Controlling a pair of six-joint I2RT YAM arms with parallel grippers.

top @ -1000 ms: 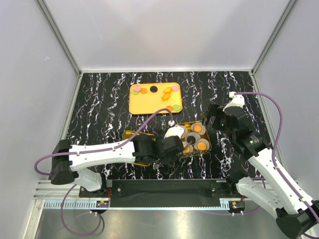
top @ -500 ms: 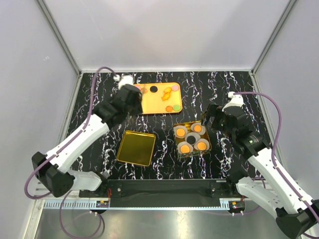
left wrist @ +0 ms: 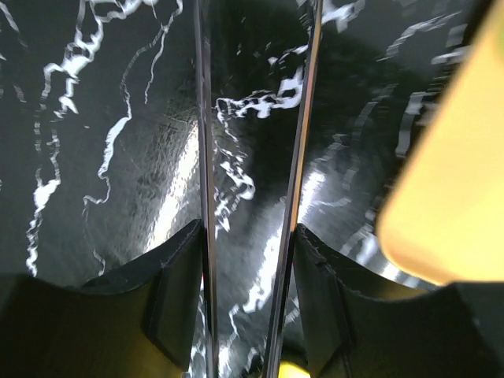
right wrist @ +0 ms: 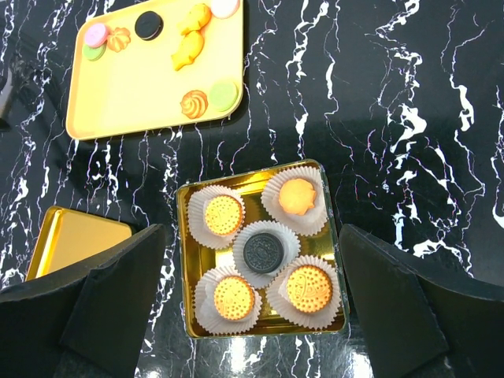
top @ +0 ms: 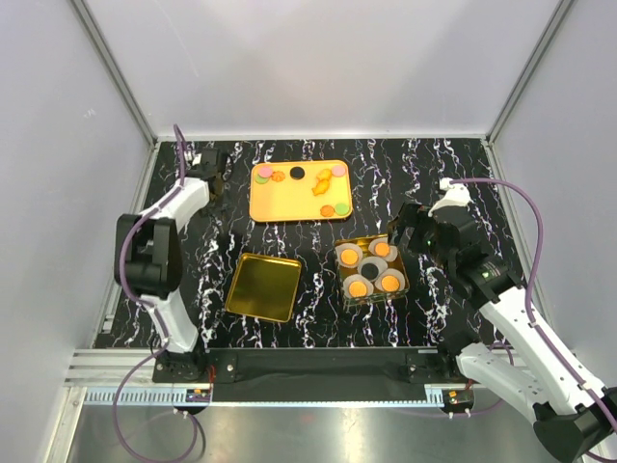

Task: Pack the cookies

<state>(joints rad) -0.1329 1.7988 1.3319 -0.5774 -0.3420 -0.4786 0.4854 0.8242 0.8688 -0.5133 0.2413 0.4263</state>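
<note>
**Both grippers empty; cookies split between tray and tin**

Left gripper (top: 205, 166) is at the far-left corner of the marble table (top: 434, 174). Its fingers are partly apart with only tabletop showing between them, nothing held. The orange tray (top: 275, 203) is at its 3 o'clock, near. The loose cookies (top: 298, 172) on the tray are black, pink, green and orange.

Right gripper (top: 409, 231) is spread wide and empty. The gold tin (right wrist: 183, 260) is at its 8 o'clock in the top view, close, not touching. The wrist view shows the tin between the two fingers (right wrist: 110, 307). Five cookies sit in white paper cups (right wrist: 272, 213) in the tin: four orange at the corners and a black cookie (right wrist: 263, 250) in the centre. The gold lid (top: 262, 286) lies empty at the tin's 9 o'clock, apart.
</note>
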